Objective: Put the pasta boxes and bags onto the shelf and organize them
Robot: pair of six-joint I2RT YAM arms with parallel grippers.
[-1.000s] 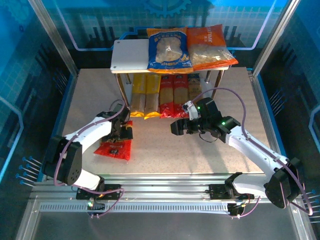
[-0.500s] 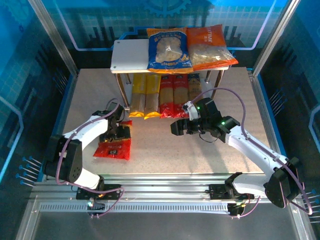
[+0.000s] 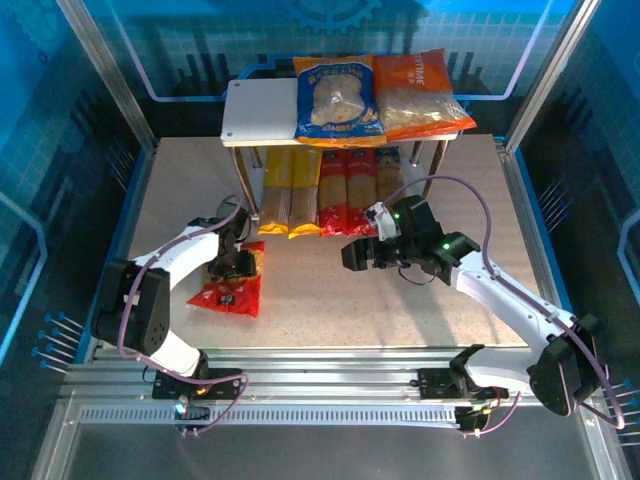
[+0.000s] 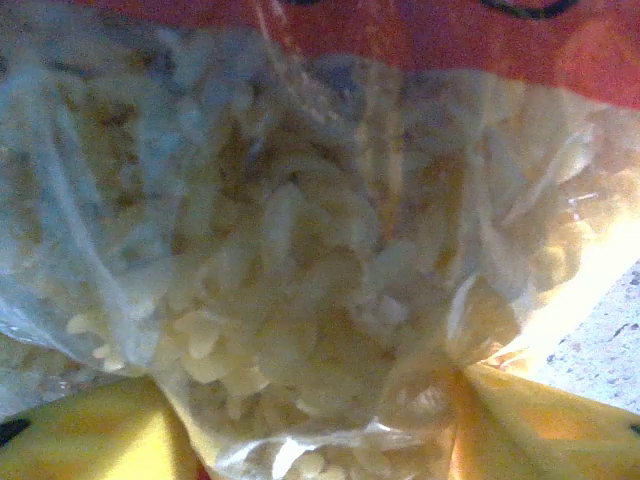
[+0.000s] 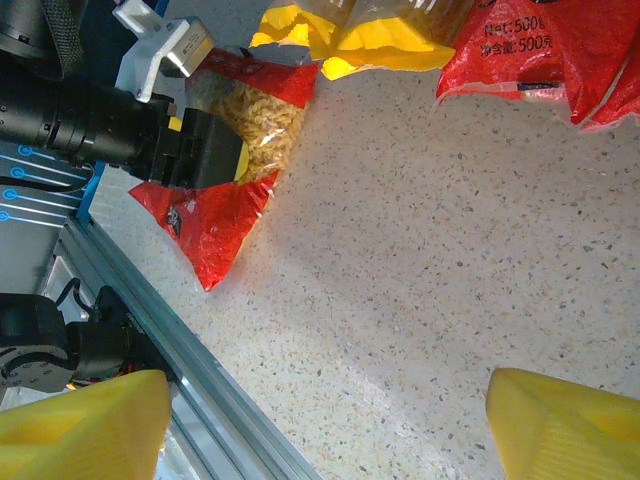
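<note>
Left gripper (image 3: 238,266) is found down on the far half of the red bag (image 3: 230,292), which lies on the bench (image 3: 400,320) in front of the left arm, close to the shelf (image 3: 255,110). In the left wrist view its yellow fingertips (image 4: 70,445) are seen spread to either side of bunched clear plastic. Whether the bag is actually clamped cannot be told. Right gripper (image 3: 350,255) is held over bare bench with its fingers wide apart and nothing between them.

Over the last second the left arm's elbow has been drawn in and the forearm re-angled, while the gripper has been kept on the bag. The bag has barely been shifted and is still on the bench. The right arm has not been moved. It is judged that a grip is being settled rather than a lift begun, so this placement remains outstanding.

The red bag is soft and pillow-shaped, with red printed ends and a clear middle panel. Pale short twisted pasta is seen through the panel. The loose contents are likely to sag when the bag is raised.

On the shelf's top board the blue bag (image 3: 340,100) and orange bag (image 3: 420,95) are laid side by side, and the left part is bare. Beneath the board, yellow packs (image 3: 277,200) and red packs (image 3: 333,200) are laid in a row.
</note>
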